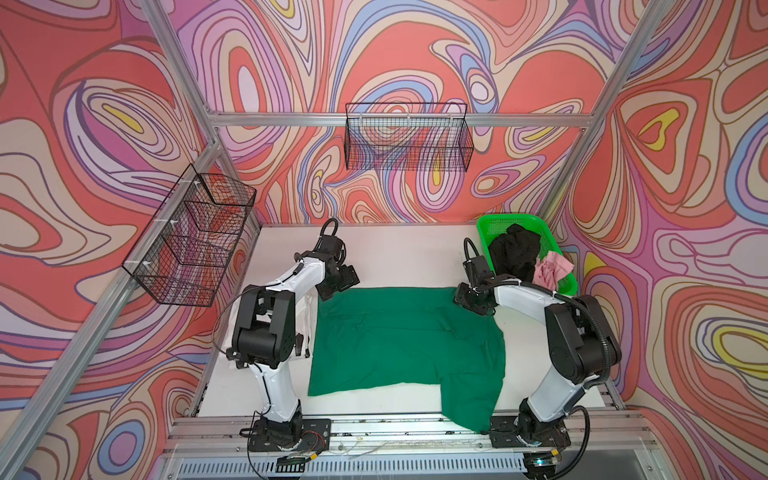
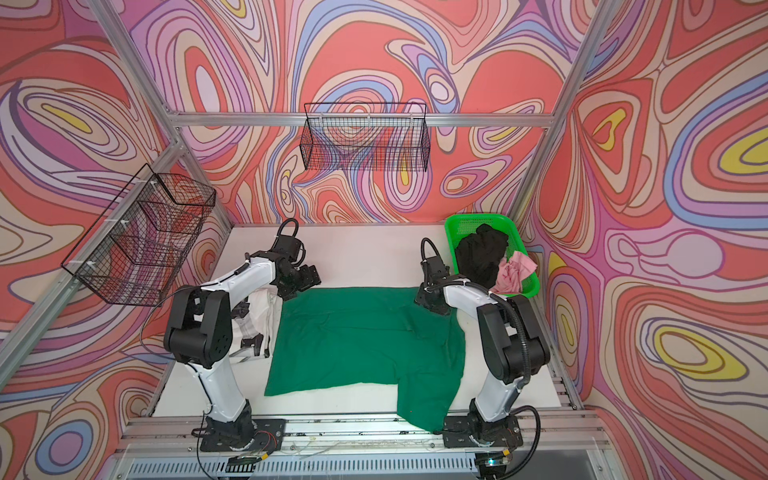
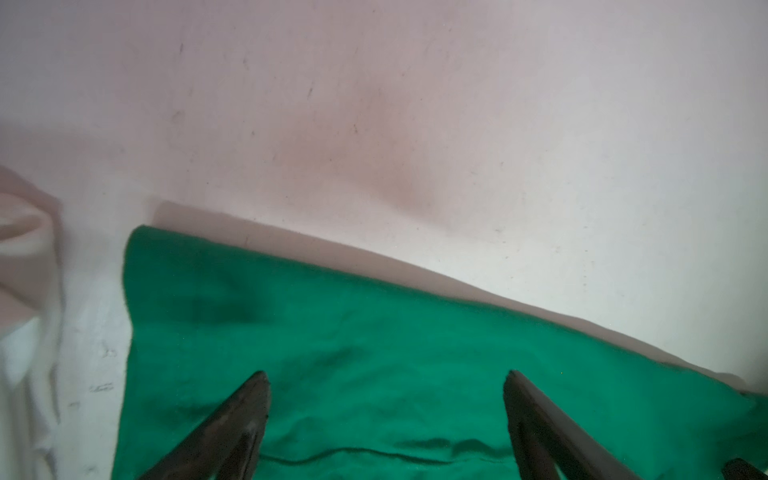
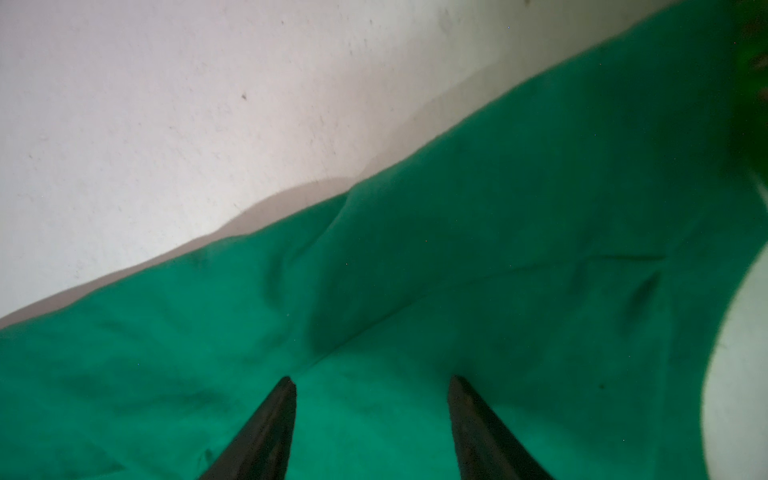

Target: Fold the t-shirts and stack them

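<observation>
A large dark green t-shirt [image 1: 407, 340] [image 2: 365, 345] lies spread flat on the white table, and its near right part hangs over the front rail. My left gripper [image 1: 330, 291] [image 3: 386, 374] hovers open over its far left corner. Over its far right corner my right gripper [image 1: 473, 305] [image 4: 372, 380] is open too; only cloth [image 4: 498, 249] lies beneath its fingers. A white t-shirt with black marks [image 1: 305, 328] [image 2: 257, 328] lies partly hidden under my left arm. A black t-shirt [image 1: 513, 253] and a pale pink one [image 1: 550, 268] lie crumpled in the basket.
The bright green plastic basket [image 1: 494, 224] [image 2: 461, 222] stands at the table's far right corner, close behind my right arm. Two black wire baskets [image 1: 407, 137] [image 1: 191, 237] hang on the back and left walls. Bare white table [image 1: 395, 253] stretches beyond the green shirt.
</observation>
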{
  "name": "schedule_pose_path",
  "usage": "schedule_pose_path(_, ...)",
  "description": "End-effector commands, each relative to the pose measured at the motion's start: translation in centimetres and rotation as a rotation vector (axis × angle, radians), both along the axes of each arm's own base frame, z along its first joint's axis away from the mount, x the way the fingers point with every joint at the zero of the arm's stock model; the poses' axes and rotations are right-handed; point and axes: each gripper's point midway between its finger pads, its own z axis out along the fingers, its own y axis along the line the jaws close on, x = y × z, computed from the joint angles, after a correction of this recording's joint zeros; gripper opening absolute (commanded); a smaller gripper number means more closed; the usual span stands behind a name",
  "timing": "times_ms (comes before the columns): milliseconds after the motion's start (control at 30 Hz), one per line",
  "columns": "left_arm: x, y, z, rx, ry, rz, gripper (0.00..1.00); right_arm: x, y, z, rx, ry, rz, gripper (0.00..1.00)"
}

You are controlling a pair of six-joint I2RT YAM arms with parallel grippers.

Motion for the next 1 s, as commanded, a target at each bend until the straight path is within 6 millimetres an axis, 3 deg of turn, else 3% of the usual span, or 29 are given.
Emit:
schedule_pose_path(0,-0.5,0.3,-1.8,0.008,0.066,0.028,0.90,0.4,-0.7,-0.7,-0.023,-0.013,-0.015,0.64)
schedule_pose_path(133,0.0,0.8,-2.9,0.047,0.088,0.029,0.90,0.8,-1.4,-0.5,-0.030,-0.023,-0.037,0.66)
schedule_pose_path(200,0.5,0.9,-3.2,0.064,0.096,0.023,0.90,0.8,-1.5,-1.9,-0.029,0.015,-0.038,0.68)
schedule_pose_path(433,2.0,1.2,-4.1,0.111,0.116,0.005,0.90,1.2,-1.1,-3.1,-0.004,0.024,-0.054,0.71)
schedule_pose_path(667,4.1,1.4,-4.4,0.154,0.117,-0.021,0.90,2.9,-0.6,-4.5,0.035,0.035,-0.071,0.72)
schedule_pose_path(967,9.6,1.7,-3.0,0.169,0.062,-0.038,0.93,6.5,0.4,-5.4,0.067,0.018,-0.063,0.79)
